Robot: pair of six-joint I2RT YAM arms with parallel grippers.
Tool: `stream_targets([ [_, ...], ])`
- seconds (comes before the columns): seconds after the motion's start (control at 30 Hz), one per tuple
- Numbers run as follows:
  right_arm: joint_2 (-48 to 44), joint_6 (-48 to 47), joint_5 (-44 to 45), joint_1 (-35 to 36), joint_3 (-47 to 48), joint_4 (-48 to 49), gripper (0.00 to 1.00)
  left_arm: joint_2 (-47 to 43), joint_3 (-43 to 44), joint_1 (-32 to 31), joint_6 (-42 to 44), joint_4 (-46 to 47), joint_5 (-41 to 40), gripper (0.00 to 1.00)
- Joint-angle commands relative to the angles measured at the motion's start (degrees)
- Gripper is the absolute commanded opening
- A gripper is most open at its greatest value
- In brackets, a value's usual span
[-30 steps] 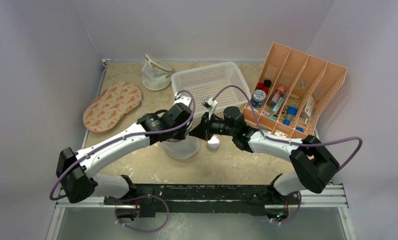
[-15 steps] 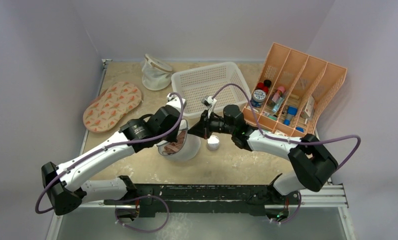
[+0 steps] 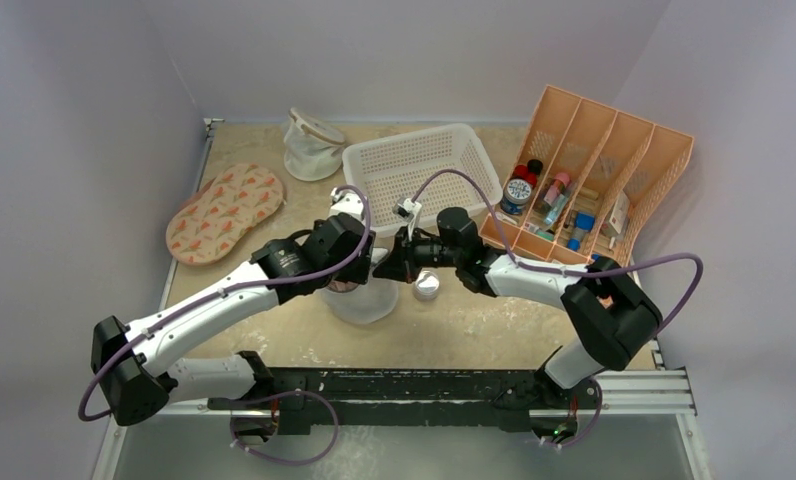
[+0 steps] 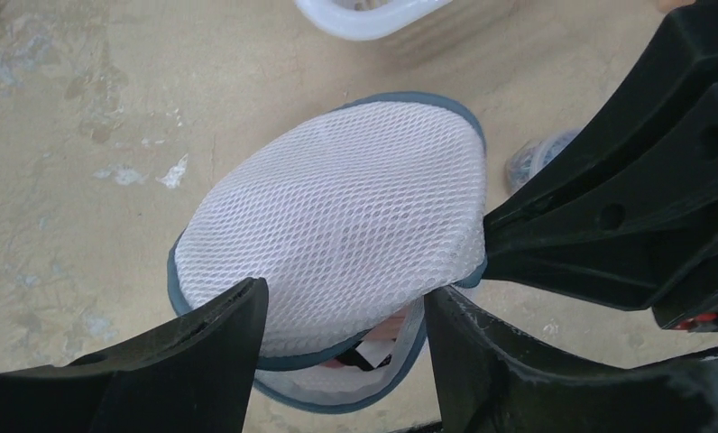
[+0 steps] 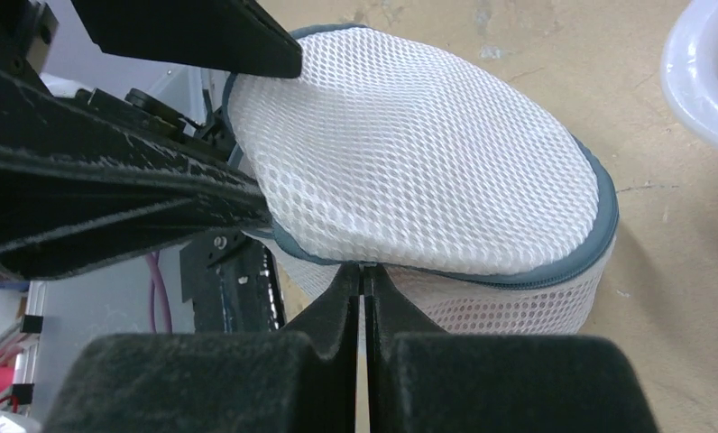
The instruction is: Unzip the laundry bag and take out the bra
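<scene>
The laundry bag (image 3: 366,300) is seen on the table (image 3: 274,330) just on the near side of the white basket (image 3: 414,165), towards the arm bases. In the top view most of it is covered by the two wrists meeting above it. Its lid (image 5: 409,153) is shown tilted up on one side, with the grey-blue zipper rim parted along the raised edge. Through that gap only a sliver of the bra (image 4: 381,336) can be made out in the left wrist view: a patch of pink and a bit of black strap, the rest hidden under the mesh.

The left gripper (image 4: 342,302) is held over the lid's edge with its fingers apart, one on each side of the raised rim. Contact with the mesh cannot be confirmed.

The right gripper (image 5: 364,281) is pressed together at the bag's rim just below the lid. Whether fabric or a zipper tab is pinched between the tips cannot be told.

A small round jar (image 3: 427,288) is partly hidden beneath the right gripper, also on the near side of the basket. A patterned oval pad (image 3: 224,212) lies to the left of the basket, a mesh pouch (image 3: 312,143) by its far left corner, and a peach organiser (image 3: 594,180) to its right, its contents too small to identify.
</scene>
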Motion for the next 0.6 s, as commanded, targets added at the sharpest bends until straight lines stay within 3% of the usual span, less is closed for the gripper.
stream_targets([
  [0.0, -2.63, 1.49, -1.42, 0.45, 1.76, 2.51, 0.0, 1.61, 0.65, 0.09, 0.04, 7.29, 1.65, 0.64],
  [0.1, -2.69, 2.22, -1.49, 0.43, 1.58, 3.18, 0.0, 2.69, 0.13, 0.07, 0.13, 8.62, 2.04, 0.61],
  [0.33, -2.62, 3.71, 0.81, 0.53, -0.02, 5.51, 0.0, 0.74, 0.33, 0.05, 3.03, 7.12, 0.69, 0.27],
  [0.57, -4.79, 4.17, 2.61, 0.52, 0.05, 0.56, 0.0, 1.15, 2.39, 0.09, 10.27, 5.75, 6.13, 0.03],
])
